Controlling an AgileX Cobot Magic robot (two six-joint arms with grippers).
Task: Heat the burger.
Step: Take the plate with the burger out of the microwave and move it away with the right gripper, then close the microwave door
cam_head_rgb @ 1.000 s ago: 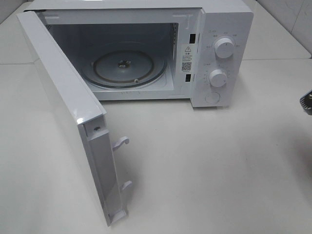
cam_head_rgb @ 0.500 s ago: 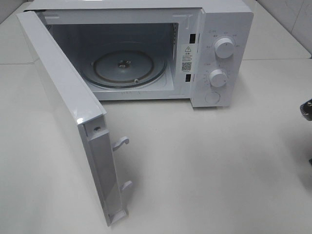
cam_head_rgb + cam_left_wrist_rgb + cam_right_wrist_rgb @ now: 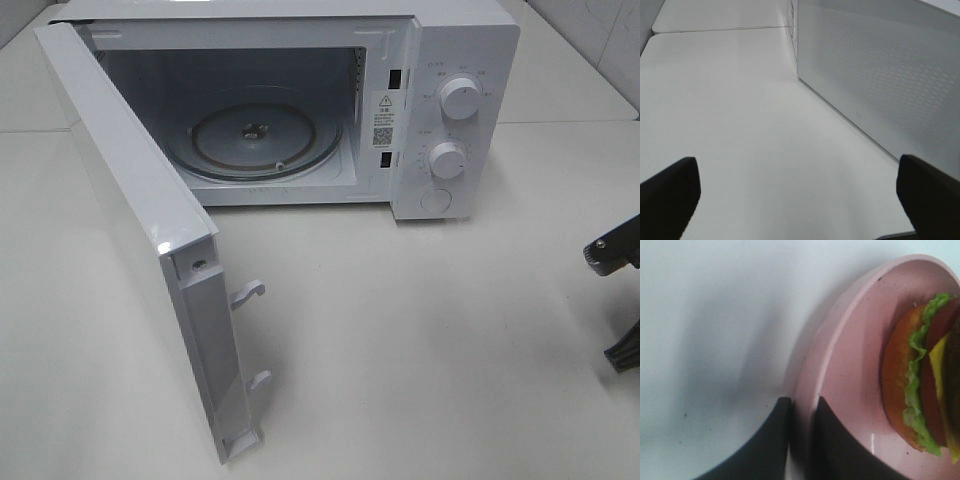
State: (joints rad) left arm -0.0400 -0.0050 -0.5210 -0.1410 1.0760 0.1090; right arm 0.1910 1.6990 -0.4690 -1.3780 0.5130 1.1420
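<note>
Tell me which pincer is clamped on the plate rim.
The right pincer: its fingers pinch the pink plate rim, burger on it. The left pincer stands wide open beside the microwave door, holding nothing.

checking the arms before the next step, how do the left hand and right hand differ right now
The left hand is open, fingers spread wide with nothing between them; the right hand is shut on the rim of the pink plate carrying the burger. The left faces the microwave door; the right faces the plate. Both have dark fingers.
</note>
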